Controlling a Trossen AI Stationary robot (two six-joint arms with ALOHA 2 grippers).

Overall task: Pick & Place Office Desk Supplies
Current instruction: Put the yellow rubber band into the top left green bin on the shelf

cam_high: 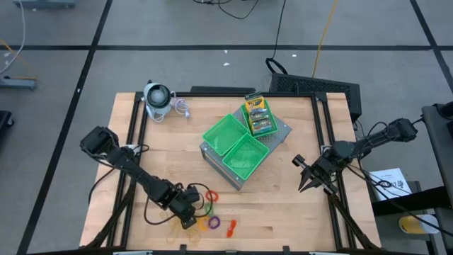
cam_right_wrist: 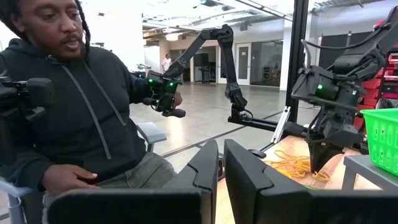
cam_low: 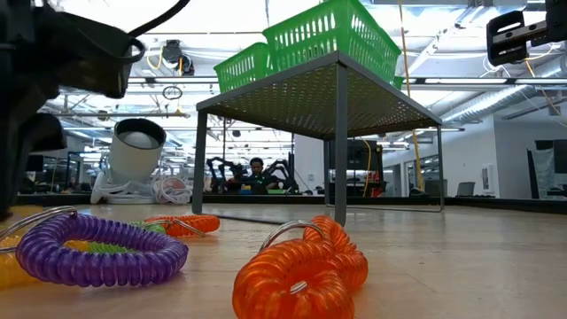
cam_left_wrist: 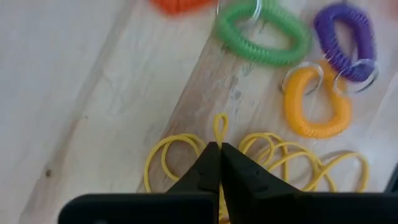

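My left gripper (cam_high: pixel 187 216) (cam_left_wrist: pixel 219 149) stands near the table's near edge, pointing down, shut on the tangle of thin yellow rubber bands (cam_left_wrist: pixel 273 155) (cam_high: pixel 176 228). Coiled rings lie flat on the wood beside it: green (cam_left_wrist: pixel 264 34), purple (cam_left_wrist: pixel 345 37), yellow-orange (cam_left_wrist: pixel 314 106), and orange (cam_low: pixel 301 270). The three card boxes (cam_high: pixel 257 115) lie in the far green tray. My right gripper (cam_high: pixel 306 177) (cam_right_wrist: pixel 221 165) hangs shut over the table's right side, touching nothing. My left gripper pinches a strand of the rubber band tangle between its two fingertips, coming from above and pointing down. A small loop (cam_left_wrist: pixel 219 124) pokes out past the tips. The other bands (cam_left_wrist: pixel 168 158) lie slack on the table on both sides of the fingers.
Green trays (cam_high: pixel 237 145) sit on a grey mesh stand (cam_low: pixel 337 89) at the table's middle. A grey-white round gadget (cam_high: pixel 157 99) stands at the far left corner. A seated person (cam_right_wrist: pixel 68 106) shows beyond the table in the right wrist view. Bare wood lies between the rings and the stand.
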